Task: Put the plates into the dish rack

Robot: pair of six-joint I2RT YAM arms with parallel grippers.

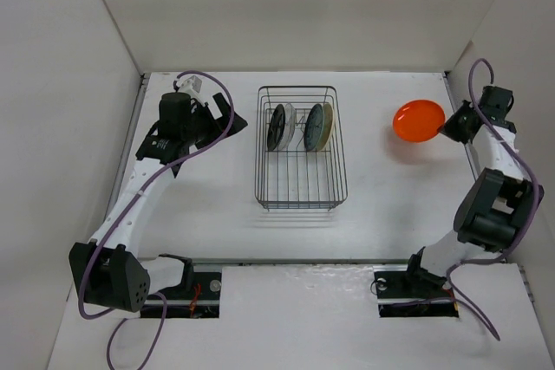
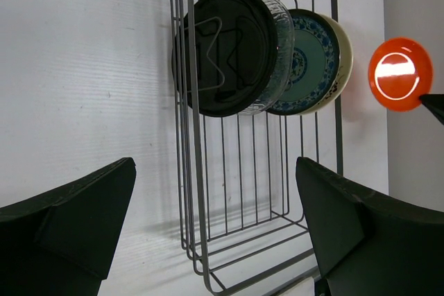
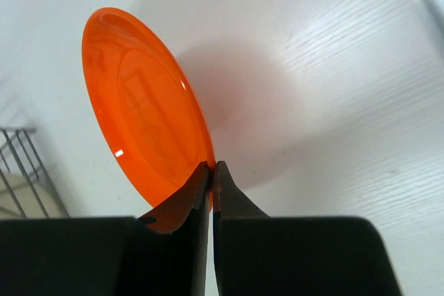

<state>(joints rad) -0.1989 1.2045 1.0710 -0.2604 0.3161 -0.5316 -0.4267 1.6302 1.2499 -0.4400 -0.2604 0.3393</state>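
I am looking down on a white surface (image 1: 399,205) boxed in by plain white walls (image 1: 61,127) on its left, far and right sides. A white board (image 1: 295,318) runs along the near edge, with cut-outs where the two arm bases sit, and purple cables (image 1: 152,184) trail along both arms.

The black wire dish rack (image 1: 299,204) stands midway between the left and right edges, closer to the far edge. Four plates stand on edge at its far end. The black plate (image 2: 222,50) is pressed against the clear glass plate (image 2: 281,39) on the side toward the left edge. The teal patterned plate (image 2: 312,60) is backed by the cream plate (image 2: 345,57) on the side toward the right edge. The near half of the rack holds no dishes.

The left end effector (image 2: 215,171) hovers near the far left corner, facing the rack. Its fingers are spread wide with nothing between them.

The right end effector (image 3: 211,166) is near the far right corner, pinched tight on the rim of the bright orange plate (image 1: 419,120). That plate is tipped up at an angle and throws a shadow on the surface. It is well apart from the rack.
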